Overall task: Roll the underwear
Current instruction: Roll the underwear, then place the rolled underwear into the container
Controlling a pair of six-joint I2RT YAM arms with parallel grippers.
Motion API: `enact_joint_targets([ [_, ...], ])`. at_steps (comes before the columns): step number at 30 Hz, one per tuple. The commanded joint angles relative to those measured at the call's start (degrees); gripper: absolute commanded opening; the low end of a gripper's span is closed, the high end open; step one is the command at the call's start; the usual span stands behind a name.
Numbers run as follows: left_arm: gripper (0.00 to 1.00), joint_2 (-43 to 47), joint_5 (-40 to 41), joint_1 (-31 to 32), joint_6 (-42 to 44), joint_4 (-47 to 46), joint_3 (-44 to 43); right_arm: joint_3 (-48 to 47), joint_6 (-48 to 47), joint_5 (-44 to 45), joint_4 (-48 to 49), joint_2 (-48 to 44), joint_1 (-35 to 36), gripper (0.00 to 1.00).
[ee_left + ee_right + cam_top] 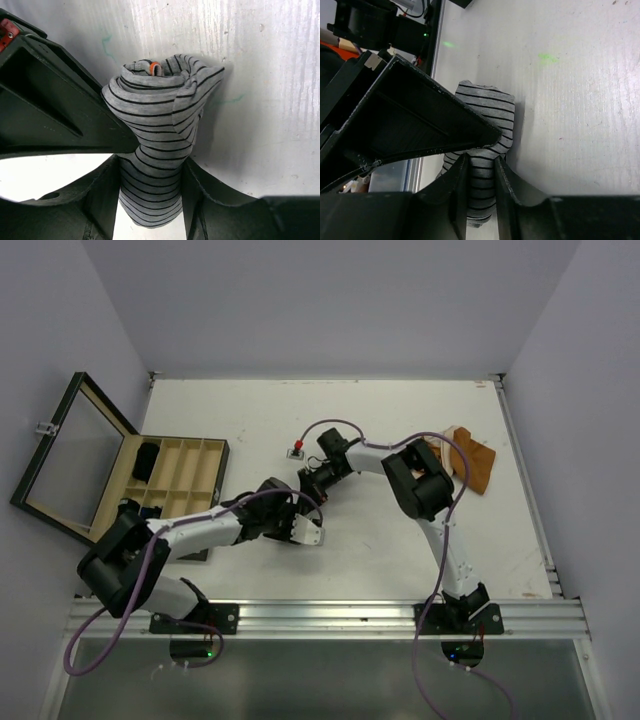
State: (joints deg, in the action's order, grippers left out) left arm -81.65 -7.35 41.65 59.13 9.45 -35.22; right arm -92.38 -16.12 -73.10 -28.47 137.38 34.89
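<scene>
Found the grey, black-striped cloth underwear roll (pixel 155 115) mid-table, clamped from opposite sides by the left gripper (pixel 152 172) and the right gripper (pixel 481 175). Judged a risk of unrolling on uneven release, given loose-looking top folds, and of stretching it apart through opposed pulling. Saw the open compartmented wooden box with glass lid (pixel 222 465) far left, two black cloth bundles (pixel 148 460) in its end compartments.

Grey striped underwear (pixel 155 130) was soft knitted cloth, matt, with thin black stripes. Orange-brown underwear (pixel 478 465) was matt cloth. Left gripper fingers (pixel 207 205) were matt black plastic. Table (pixel 270 100) was white, matt and finely streaked. Box (pixel 185 475) had pale wood compartments, and its lid (pixel 70 455) was glass in a dark frame.
</scene>
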Motion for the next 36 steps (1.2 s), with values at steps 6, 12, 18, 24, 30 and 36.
enact_joint_targets([
  [6, 0.21, -5.8, -5.91, -0.25, -1.83, 11.9, -0.11, 2.48, -6.03, 19.93, -5.1, -0.01, 1.68, 0.49],
  [12, 0.19, -10.27, -6.62, -0.25, -2.88, 17.78, -1.51, -2.8, -2.34, 18.79, -7.21, -0.62, -4.3, 0.57],
  [18, 0.17, -14.06, -8.37, -0.25, -4.81, 21.74, -4.5, -4.83, 1.53, 21.68, -7.3, -3.95, -8.7, 0.73],
  [24, 0.06, -18.89, -11.45, -0.51, -9.37, 27.89, -11.16, -4.22, 3.73, 27.13, -7.3, -9.14, -13.53, 0.79],
  [30, 0.0, -26.1, -11.89, -5.24, -24.58, 28.6, -19.43, 2.7, 5.83, 25.64, -5.11, -18.01, -18.28, 0.79],
  [36, 0.0, -24.44, -15.4, -11.75, -30.92, 26.14, -24.53, 9.13, 5.66, 24.85, -4.23, -24.87, -21.79, 0.79],
])
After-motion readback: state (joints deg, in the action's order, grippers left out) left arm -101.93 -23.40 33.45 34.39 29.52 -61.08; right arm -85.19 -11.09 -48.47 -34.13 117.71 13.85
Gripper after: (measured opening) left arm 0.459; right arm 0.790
